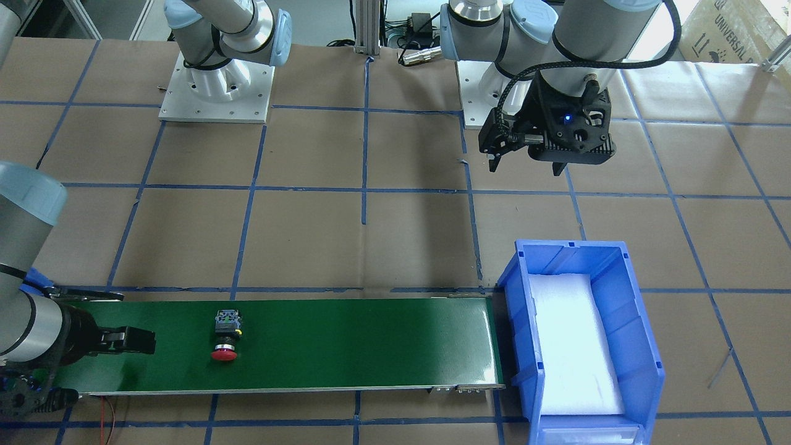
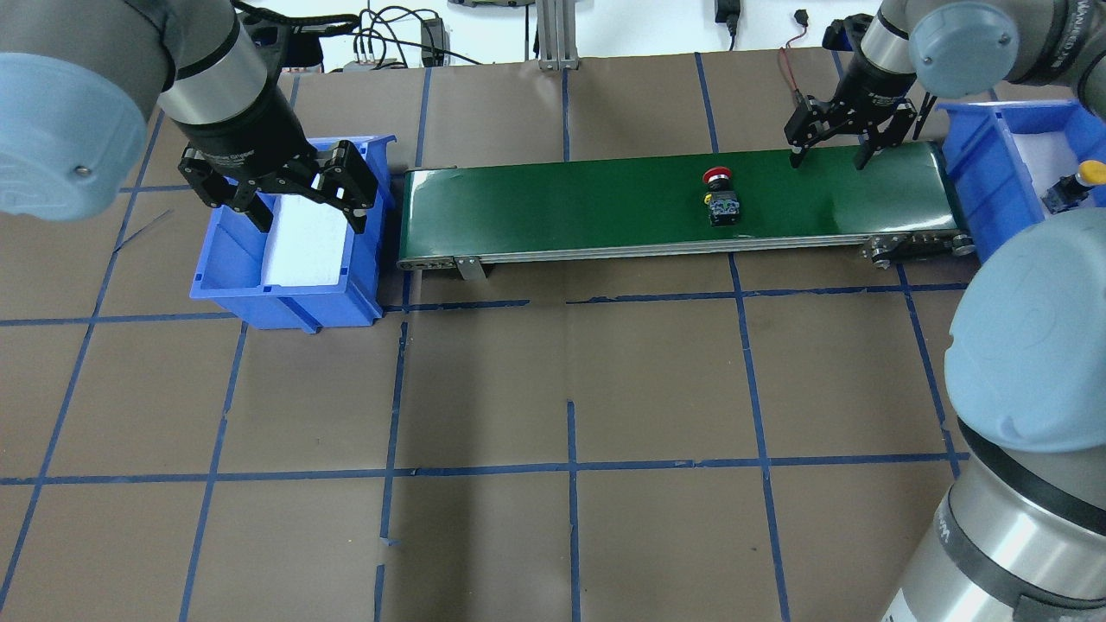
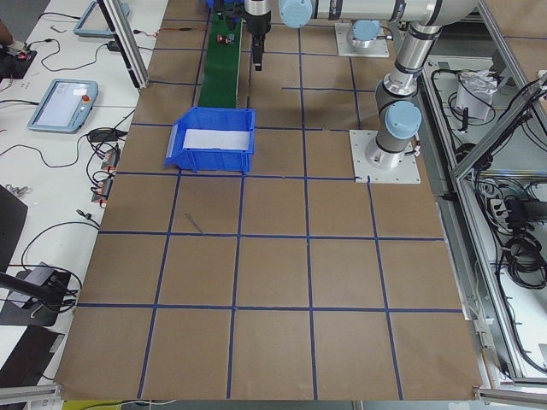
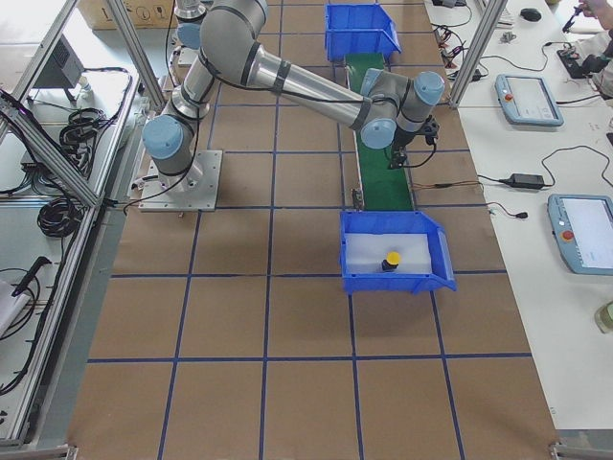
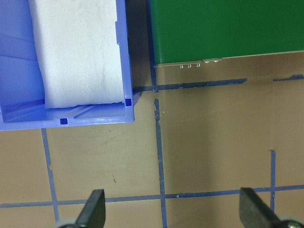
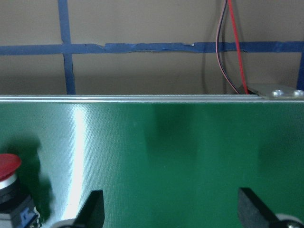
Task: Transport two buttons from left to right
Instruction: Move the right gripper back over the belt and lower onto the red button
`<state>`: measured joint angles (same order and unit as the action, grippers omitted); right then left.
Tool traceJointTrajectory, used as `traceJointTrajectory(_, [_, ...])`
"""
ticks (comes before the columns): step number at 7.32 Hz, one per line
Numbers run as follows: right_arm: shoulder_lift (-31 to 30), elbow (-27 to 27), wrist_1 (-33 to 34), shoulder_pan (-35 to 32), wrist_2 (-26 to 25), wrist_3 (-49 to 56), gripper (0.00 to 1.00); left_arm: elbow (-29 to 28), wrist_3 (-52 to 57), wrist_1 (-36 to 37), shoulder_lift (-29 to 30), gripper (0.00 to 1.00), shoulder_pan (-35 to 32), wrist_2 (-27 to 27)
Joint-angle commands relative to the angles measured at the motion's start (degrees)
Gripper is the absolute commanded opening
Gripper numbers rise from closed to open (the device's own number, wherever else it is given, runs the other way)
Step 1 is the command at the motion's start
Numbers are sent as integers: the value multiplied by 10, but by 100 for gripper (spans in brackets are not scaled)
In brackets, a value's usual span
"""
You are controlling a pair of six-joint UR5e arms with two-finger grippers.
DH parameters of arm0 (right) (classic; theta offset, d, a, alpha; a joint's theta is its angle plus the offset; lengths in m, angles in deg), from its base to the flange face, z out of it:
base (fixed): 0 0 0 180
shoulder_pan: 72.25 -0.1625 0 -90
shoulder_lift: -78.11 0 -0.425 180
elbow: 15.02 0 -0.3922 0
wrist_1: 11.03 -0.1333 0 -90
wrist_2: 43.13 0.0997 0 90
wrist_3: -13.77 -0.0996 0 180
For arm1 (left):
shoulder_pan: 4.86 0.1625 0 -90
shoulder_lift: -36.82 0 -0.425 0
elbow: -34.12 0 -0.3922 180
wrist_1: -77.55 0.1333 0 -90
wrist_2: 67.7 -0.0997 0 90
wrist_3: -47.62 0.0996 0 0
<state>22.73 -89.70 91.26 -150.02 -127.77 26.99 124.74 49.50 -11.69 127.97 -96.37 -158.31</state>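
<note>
The red-capped button (image 2: 719, 193) lies on its side on the green conveyor belt (image 2: 605, 203), right of the middle; it also shows in the front view (image 1: 225, 337) and at the left edge of the right wrist view (image 6: 7, 167). My right gripper (image 2: 828, 155) is open and empty, low over the belt, a short way to the right of that button. The yellow-capped button (image 2: 1076, 184) sits in the right blue bin (image 2: 972, 164), also seen from the right side (image 4: 391, 261). My left gripper (image 2: 311, 212) is open and empty above the brown paper beside the left blue bin (image 2: 225, 276).
The left bin (image 1: 642, 346) holds only a white foam pad (image 1: 571, 340). Brown paper with a blue tape grid covers the table (image 2: 570, 389). A red and black wire (image 6: 230, 47) runs behind the belt's right end. The arm bases (image 1: 216, 93) stand on the table's robot side.
</note>
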Motion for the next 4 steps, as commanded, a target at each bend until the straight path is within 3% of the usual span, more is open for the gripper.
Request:
traceJointTrajectory(1, [0, -1, -1, 1, -1, 0, 99, 0, 0, 0, 0, 100, 0, 0])
traceJointTrajectory(4, [4, -2, -1, 6, 14, 2, 99, 1, 0, -1, 0, 100, 0, 0])
